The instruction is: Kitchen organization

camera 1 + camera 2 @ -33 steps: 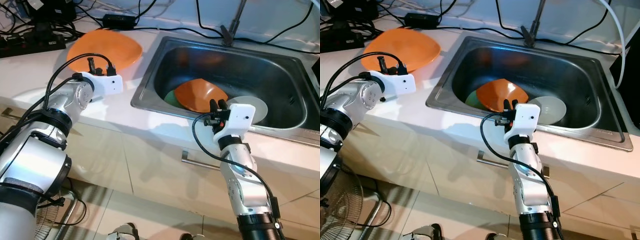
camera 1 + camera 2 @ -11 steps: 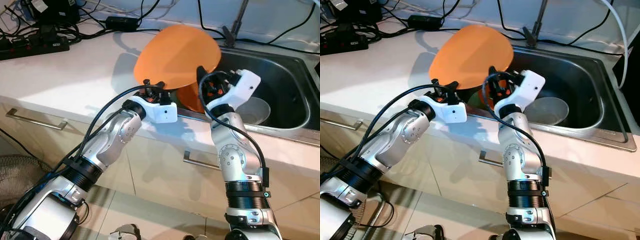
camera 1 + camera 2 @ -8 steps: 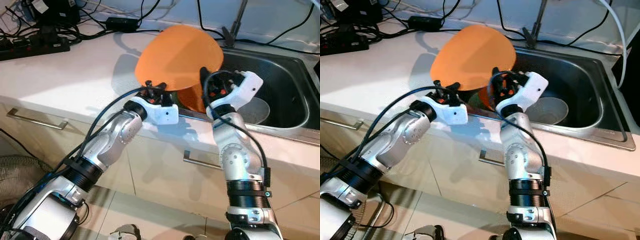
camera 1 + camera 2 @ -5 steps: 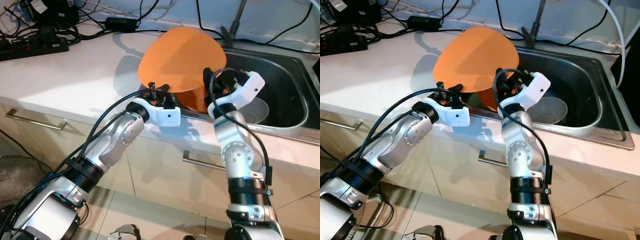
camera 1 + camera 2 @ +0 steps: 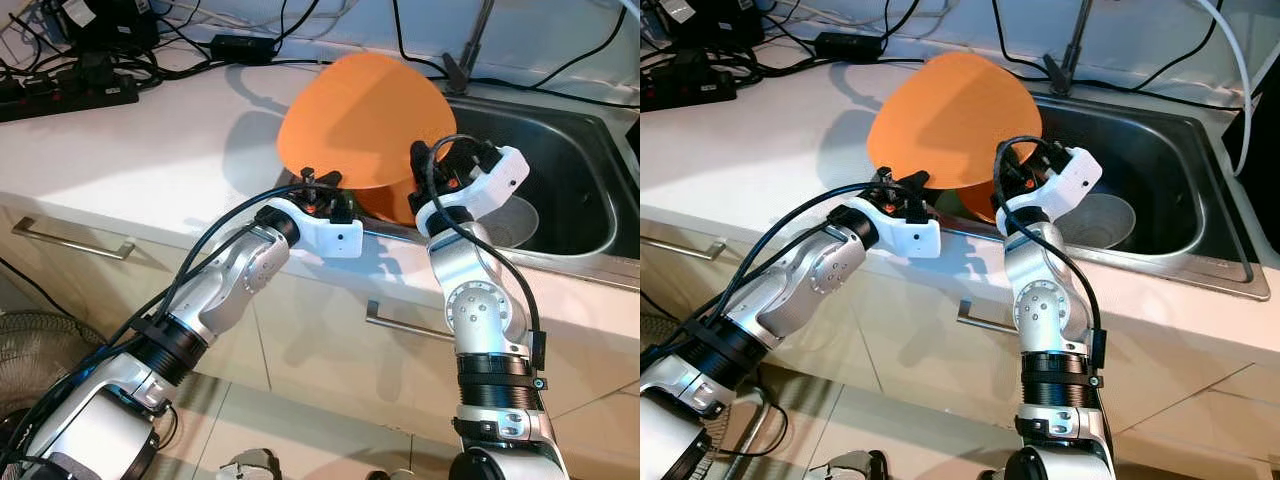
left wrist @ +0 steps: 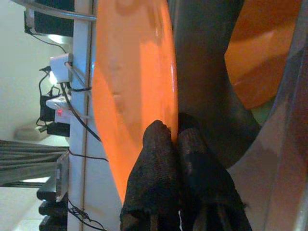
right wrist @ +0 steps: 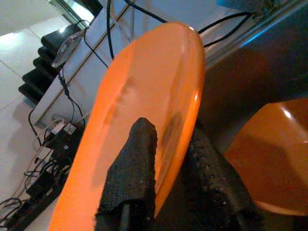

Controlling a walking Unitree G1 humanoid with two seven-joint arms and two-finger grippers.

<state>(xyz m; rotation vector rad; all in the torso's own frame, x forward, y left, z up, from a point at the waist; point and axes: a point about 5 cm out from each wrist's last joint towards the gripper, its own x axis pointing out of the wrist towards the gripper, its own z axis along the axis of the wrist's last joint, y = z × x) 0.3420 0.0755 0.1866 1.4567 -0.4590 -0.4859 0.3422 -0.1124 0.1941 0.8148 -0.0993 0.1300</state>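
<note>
A large orange plate (image 5: 362,120) hangs tilted on edge above the counter, at the sink's left rim. My left gripper (image 5: 320,182) is shut on its lower edge; in the left wrist view the black fingers (image 6: 163,154) pinch the plate (image 6: 130,86). My right gripper (image 5: 424,160) is shut on the plate's right rim, with one finger (image 7: 137,159) on each face of the plate (image 7: 139,96). A second orange plate (image 5: 392,205) lies in the sink below, over something green (image 6: 262,115).
The steel sink (image 5: 570,130) also holds a white bowl (image 5: 515,222), with the faucet (image 5: 470,45) behind it. Power strips and cables (image 5: 70,90) crowd the counter's back left. Drawer handles (image 5: 70,240) run below the counter edge.
Three seconds ago the plate lay flat on the counter. It is now lifted, held by both grippers, and has drifted slightly right toward the sink in the last second.
</note>
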